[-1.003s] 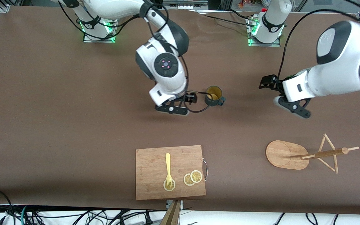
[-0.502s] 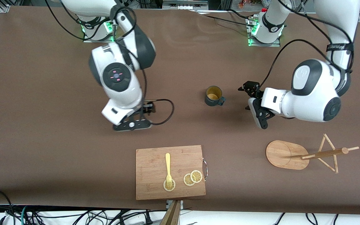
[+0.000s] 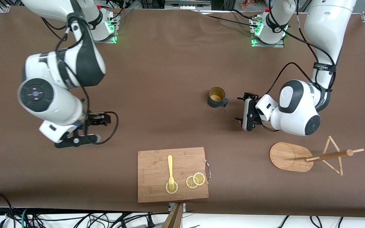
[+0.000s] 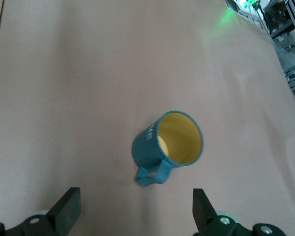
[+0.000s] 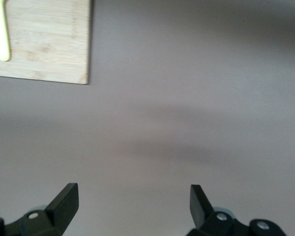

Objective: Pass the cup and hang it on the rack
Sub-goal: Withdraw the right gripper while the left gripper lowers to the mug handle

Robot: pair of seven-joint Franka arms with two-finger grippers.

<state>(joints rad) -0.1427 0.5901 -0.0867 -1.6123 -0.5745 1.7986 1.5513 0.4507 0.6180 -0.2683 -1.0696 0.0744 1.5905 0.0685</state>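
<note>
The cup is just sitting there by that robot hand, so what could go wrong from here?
1. The left hand is open beside the cup, on its handle side; closing in clumsily might tip the cup.
2. The rack has thin pegs, so hooking the handle could miss.
3. The right hand waits open, away from the cup, over bare table.

The left gripper (image 3: 248,110) is hovering with jaws wide just beside the cup (image 3: 216,97), bare tabletop lying between them. The rack (image 3: 309,156) is standing apart, seemingly clear. The right gripper (image 3: 81,133) is hanging open over bare table near the cutting board (image 3: 157,190).
</note>
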